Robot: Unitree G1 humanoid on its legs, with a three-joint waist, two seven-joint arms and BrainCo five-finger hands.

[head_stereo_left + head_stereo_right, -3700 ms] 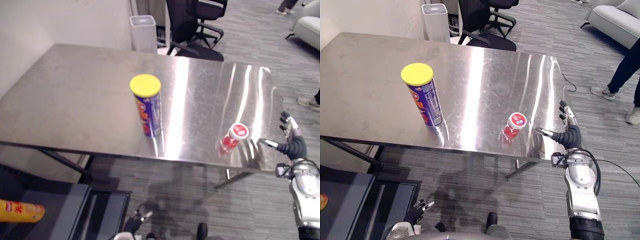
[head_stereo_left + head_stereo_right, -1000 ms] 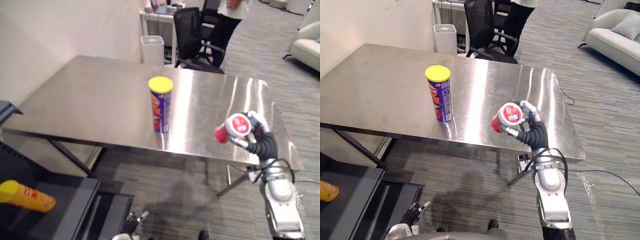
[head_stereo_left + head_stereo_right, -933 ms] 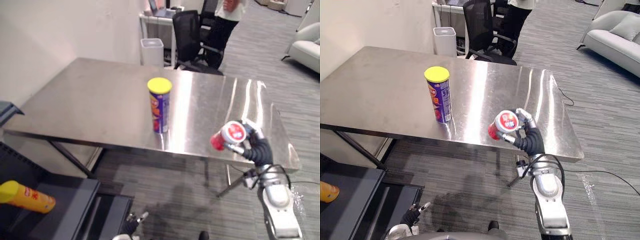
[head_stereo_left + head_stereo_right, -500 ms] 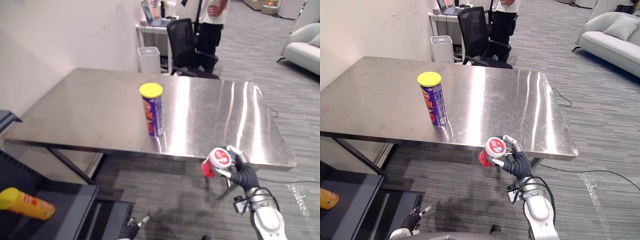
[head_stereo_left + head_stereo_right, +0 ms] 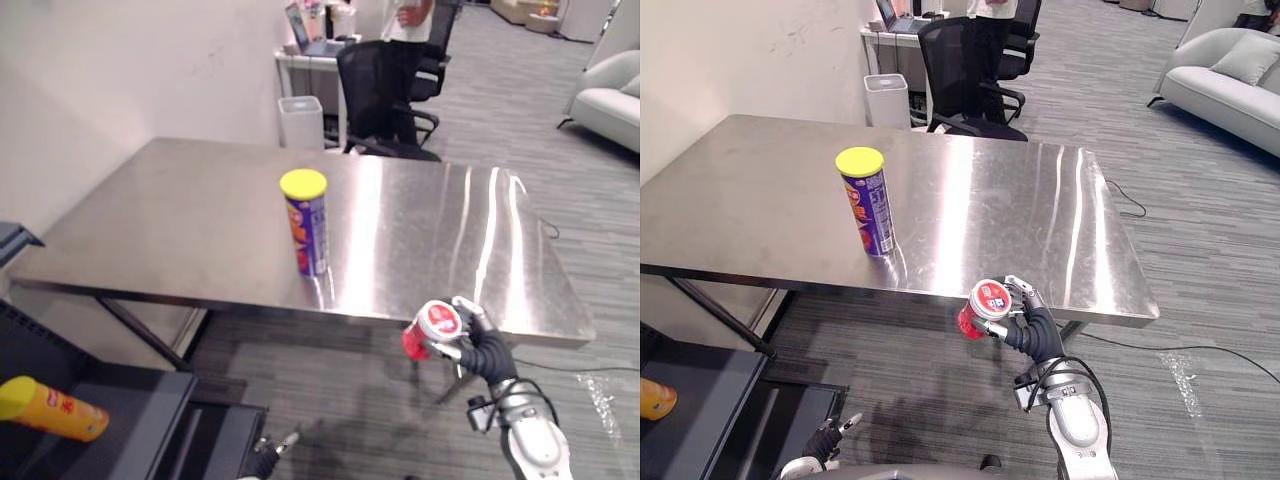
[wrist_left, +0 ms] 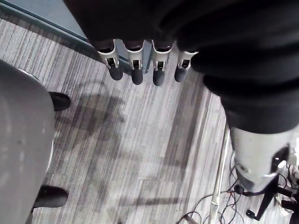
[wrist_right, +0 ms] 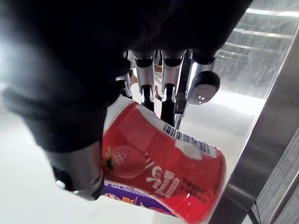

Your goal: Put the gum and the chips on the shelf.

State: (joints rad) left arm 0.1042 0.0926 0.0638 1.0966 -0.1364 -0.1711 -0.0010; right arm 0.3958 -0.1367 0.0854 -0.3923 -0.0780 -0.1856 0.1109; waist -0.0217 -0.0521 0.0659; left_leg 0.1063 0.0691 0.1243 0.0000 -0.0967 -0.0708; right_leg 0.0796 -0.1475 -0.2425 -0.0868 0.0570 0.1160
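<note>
We note the right hand [image 5: 1032, 330] with fingers and thumb curled round the gum [image 5: 978, 310], a small red plastic tub with a flat white lid, held tilted in the air just off the near edge of the table [image 5: 1040, 230]. The chips [image 5: 870, 215], a tall blue cylinder with a round yellow lid, stand upright on the glossy brushed-steel top, well apart from the gum. The left hand [image 6: 137, 74] hangs over striped grey carpet [image 5: 1200, 290], fingers straight and holding nothing; a yellow can [image 5: 50, 410] stands on the dark shelf [image 5: 130, 400].

Head eyes share the table [image 5: 180, 220] from above; wrist cameras hug the left hand [image 6: 135, 74] and right hand [image 7: 204, 87].
</note>
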